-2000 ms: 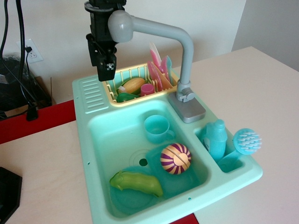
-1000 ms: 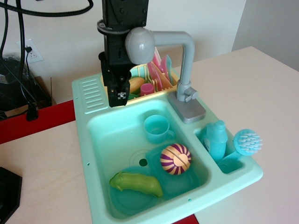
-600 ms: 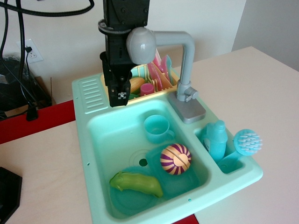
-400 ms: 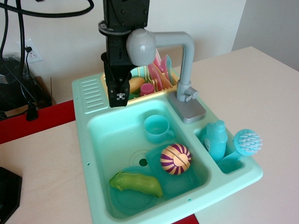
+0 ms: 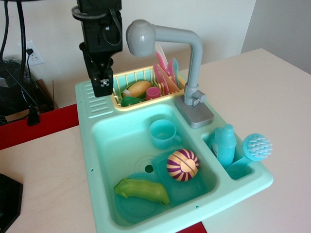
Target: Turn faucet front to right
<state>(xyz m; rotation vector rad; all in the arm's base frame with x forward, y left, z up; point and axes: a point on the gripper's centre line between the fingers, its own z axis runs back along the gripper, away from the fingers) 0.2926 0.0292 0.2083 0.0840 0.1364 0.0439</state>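
Observation:
The grey toy faucet (image 5: 194, 53) stands on its rectangular base (image 5: 194, 112) at the back right of the sink. Its bent arm reaches left, and the rounded head (image 5: 140, 37) hangs above the yellow dish rack. My black gripper (image 5: 102, 85) hangs to the left of the head, apart from it, over the sink's back left corner. Its fingers point down and look closed together, holding nothing.
The mint green toy sink (image 5: 97, 145) holds a teal cup (image 5: 163, 133), a purple and yellow striped ball (image 5: 182, 165) and a green vegetable (image 5: 142, 190). The yellow dish rack (image 5: 146, 90) holds toy cutlery and toy food. A teal bottle (image 5: 224, 144) and brush (image 5: 256, 146) sit at the right.
My gripper has moved left and up, away from the faucet head. The faucet head has swung slightly back to the left and no longer touches the gripper.

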